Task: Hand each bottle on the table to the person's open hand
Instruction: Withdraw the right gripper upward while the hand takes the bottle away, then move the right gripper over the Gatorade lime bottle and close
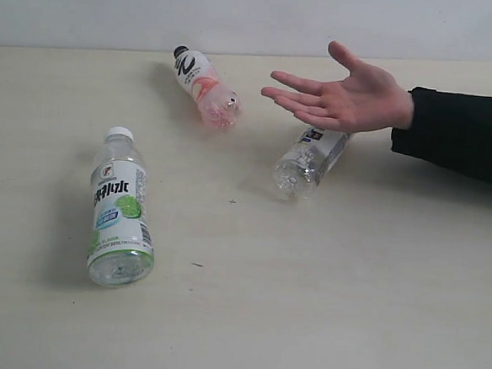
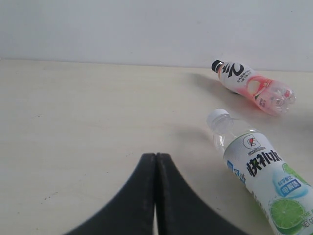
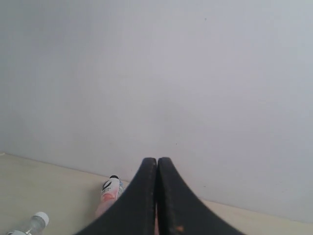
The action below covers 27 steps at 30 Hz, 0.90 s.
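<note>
Three bottles lie on the pale table (image 1: pixel 347 310). The green-lime labelled bottle (image 1: pixel 120 209) with a white cap rests at the left. A pinkish bottle (image 1: pixel 205 86) with a black cap lies at the back. A clear bottle (image 1: pixel 309 161) lies partly under the person's open hand (image 1: pixel 341 96), held palm up above it. No gripper shows in the exterior view. My left gripper (image 2: pixel 156 155) is shut and empty, with the lime bottle (image 2: pixel 261 175) and pinkish bottle (image 2: pixel 254 86) beyond it. My right gripper (image 3: pixel 157 159) is shut and empty, the pinkish bottle (image 3: pixel 110 192) partly behind it.
A black-sleeved arm (image 1: pixel 460 136) reaches in from the right edge. A plain white wall (image 1: pixel 241 15) backs the table. A white bottle cap (image 3: pixel 40 218) shows low in the right wrist view.
</note>
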Motion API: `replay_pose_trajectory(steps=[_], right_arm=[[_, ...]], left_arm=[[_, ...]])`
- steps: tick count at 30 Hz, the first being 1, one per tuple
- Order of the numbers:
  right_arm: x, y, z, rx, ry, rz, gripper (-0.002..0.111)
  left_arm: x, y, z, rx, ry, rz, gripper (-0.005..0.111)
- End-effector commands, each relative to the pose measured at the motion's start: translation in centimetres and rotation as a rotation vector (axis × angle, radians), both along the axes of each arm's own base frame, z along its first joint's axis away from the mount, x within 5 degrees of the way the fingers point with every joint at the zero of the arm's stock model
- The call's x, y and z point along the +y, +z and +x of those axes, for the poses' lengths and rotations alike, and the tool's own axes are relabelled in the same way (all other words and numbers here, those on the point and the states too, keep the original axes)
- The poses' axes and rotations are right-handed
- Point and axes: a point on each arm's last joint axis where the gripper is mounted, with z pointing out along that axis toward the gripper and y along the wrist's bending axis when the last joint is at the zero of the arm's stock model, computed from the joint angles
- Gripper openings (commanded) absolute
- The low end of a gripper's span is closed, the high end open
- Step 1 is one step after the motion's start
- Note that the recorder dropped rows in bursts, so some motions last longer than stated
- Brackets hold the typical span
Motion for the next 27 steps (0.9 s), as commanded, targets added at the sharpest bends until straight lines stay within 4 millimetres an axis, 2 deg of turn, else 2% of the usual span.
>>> replay_pose_trajectory(steps=[1,5,7,11,14,20,25,27], right_arm=[[0.5,-0.2,1.0,0.051,0.014,0.021,0.0],[1.4,-0.1,2.3,0.123,0.041,0.0,0.0],[2.2,0.3,3.3,0.18,0.078,-0.046,0.004],[4.6,0.4,5.8,0.336,0.154,-0.134,0.023],[7.0,-0.5,8.0,0.464,0.203,-0.17,0.038],[13.5,-2.6,12.9,0.692,0.305,-0.26,0.051],[19.3,-4.0,16.4,0.777,0.364,-0.338,0.07],[21.5,-4.7,17.8,0.822,0.374,-0.359,0.073]], left_arm=[[0.0,0.1,0.0,-0.007,-0.007,-0.003,0.0],[0.0,0.1,0.0,-0.007,-0.007,-0.003,0.0],[0.0,0.1,0.0,-0.007,-0.007,-0.003,0.0],[0.0,0.1,0.0,-0.007,-0.007,-0.003,0.0],[0.0,0.1,0.0,-0.007,-0.007,-0.003,0.0],[0.0,0.1,0.0,-0.007,-0.007,-0.003,0.0],[0.0,0.1,0.0,-0.007,-0.007,-0.003,0.0],[0.0,0.1,0.0,-0.007,-0.007,-0.003,0.0]])
